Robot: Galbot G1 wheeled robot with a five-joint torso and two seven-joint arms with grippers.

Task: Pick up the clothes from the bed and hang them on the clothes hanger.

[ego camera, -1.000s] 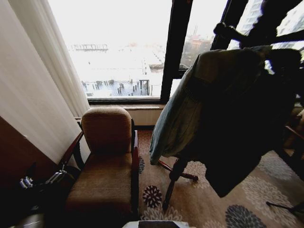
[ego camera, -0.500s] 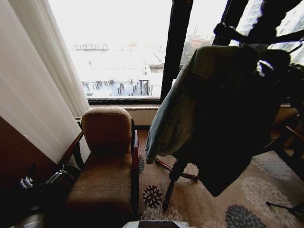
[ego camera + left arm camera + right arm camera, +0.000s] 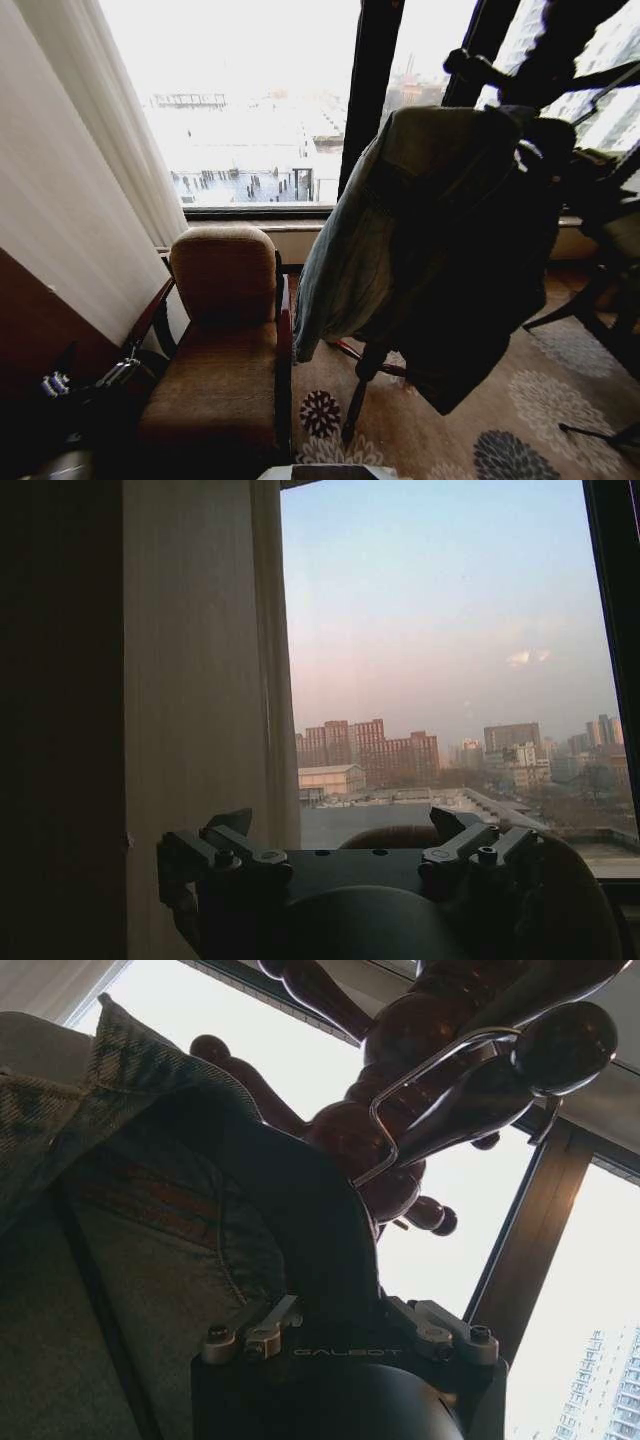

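We're near done: denim jacket (image 3: 420, 240) off the bed, hanger hook (image 3: 420, 1095) at the coat stand (image 3: 400, 1130) peg at 1 o'clock. Right gripper (image 3: 350, 1290) jaws grip the jacket; left gripper (image 3: 345, 835) jaws open, idle at 8 o'clock.

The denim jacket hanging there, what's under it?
Below the denim jacket a dark wooden stand's legs rest on patterned carpet. The stand's pole is covered.

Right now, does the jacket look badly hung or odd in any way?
Yes. The jacket hangs lopsided on the wooden stand: one side trails low toward the armchair. The hanger hook sits over a peg, right gripper just below.
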